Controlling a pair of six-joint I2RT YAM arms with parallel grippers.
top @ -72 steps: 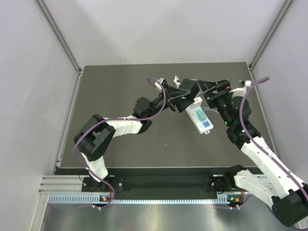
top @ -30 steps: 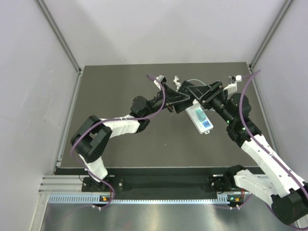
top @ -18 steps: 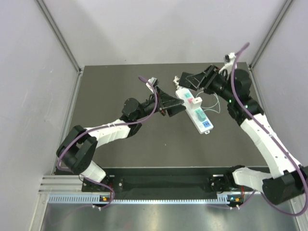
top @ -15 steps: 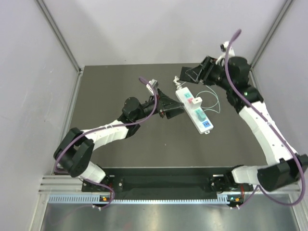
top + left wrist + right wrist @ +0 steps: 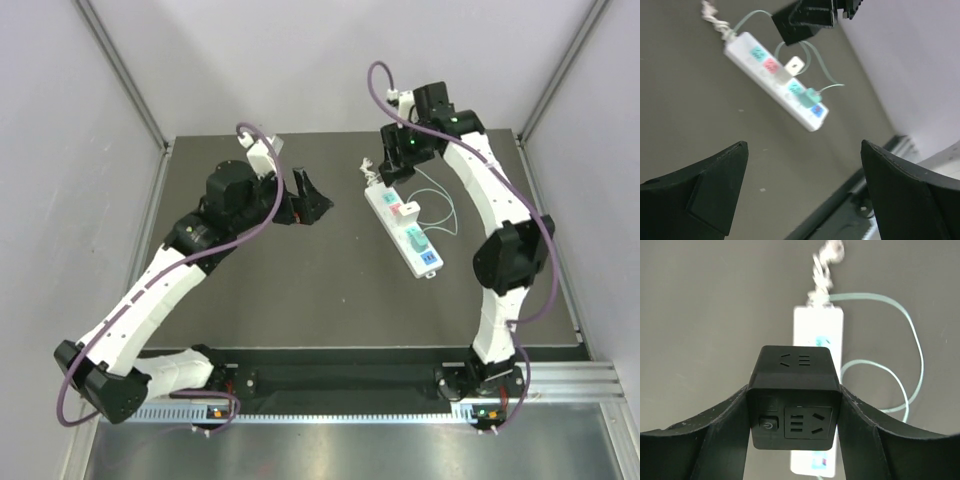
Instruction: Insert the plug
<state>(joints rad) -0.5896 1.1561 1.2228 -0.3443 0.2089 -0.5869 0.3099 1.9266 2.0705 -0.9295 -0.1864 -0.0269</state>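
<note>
the right gripper (image 5: 393, 168) was clamped on the black cube plug (image 5: 795, 375), held over the power strip (image 5: 818, 324) below it, insertion not yet done, while the left gripper (image 5: 802, 150) stood wide apart, empty.

The power strip (image 5: 405, 228) is looking white, with teal, red and blue patches along it. The plug block (image 5: 795, 397) is showing black all over. The thin cord (image 5: 865, 296) is looking pale green. The table (image 5: 260, 290) is looking dark grey. The arm cables (image 5: 268, 215) are showing purple.
</note>
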